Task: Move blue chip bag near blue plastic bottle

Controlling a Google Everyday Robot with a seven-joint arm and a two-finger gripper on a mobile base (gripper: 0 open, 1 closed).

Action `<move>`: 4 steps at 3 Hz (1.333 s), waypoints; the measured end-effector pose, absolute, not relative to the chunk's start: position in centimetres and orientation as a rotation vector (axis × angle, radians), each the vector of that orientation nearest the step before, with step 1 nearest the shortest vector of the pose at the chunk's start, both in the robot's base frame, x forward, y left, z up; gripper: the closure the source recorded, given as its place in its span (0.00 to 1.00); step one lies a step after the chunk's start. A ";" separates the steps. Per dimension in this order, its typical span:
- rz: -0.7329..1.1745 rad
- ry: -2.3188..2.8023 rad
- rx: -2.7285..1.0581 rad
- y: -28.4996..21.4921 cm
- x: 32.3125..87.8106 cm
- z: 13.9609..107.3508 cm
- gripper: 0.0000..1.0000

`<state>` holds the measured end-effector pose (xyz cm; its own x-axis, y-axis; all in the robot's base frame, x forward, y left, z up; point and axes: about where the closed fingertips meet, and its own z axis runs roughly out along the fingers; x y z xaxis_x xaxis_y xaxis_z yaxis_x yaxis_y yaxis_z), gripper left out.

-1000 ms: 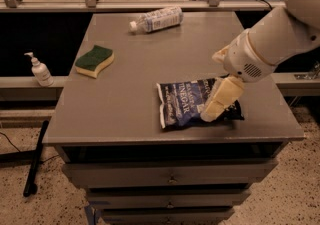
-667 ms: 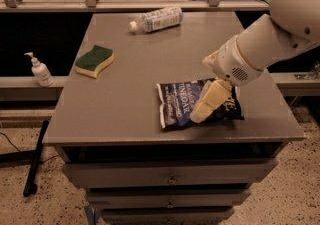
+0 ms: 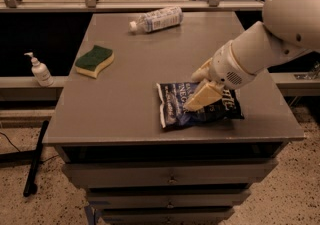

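Observation:
The blue chip bag (image 3: 173, 109) lies flat near the front right of the grey table (image 3: 135, 81), white lettering up. The blue plastic bottle (image 3: 156, 19) lies on its side at the far edge of the table, cap to the left, well apart from the bag. My gripper (image 3: 192, 92) reaches in from the right on a white arm. It hangs over the middle of the bag with its two cream fingers (image 3: 201, 98) spread, one toward the far side and one over the bag. It holds nothing. The arm hides part of the bag's right half.
A green and yellow sponge (image 3: 94, 60) lies on the table's left side. A small white pump bottle (image 3: 39, 70) stands on a ledge left of the table. A rail runs behind the table, and drawers sit below its front edge.
My gripper and arm have shifted left over the bag. The bag, bottle and sponge have not moved.

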<state>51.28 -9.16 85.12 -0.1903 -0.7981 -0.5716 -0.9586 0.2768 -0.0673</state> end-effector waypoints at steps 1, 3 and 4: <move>0.420 2.054 -1.581 -9.3 51.2 84.5 0.65; 0.342 2.000 -1.599 -9.5 54.7 87.1 1.00; 0.254 1.969 -1.506 -12.7 59.9 91.8 1.00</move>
<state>59.91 -12.65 91.77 -0.1401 -0.7960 -0.5889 -0.9195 0.3252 -0.2209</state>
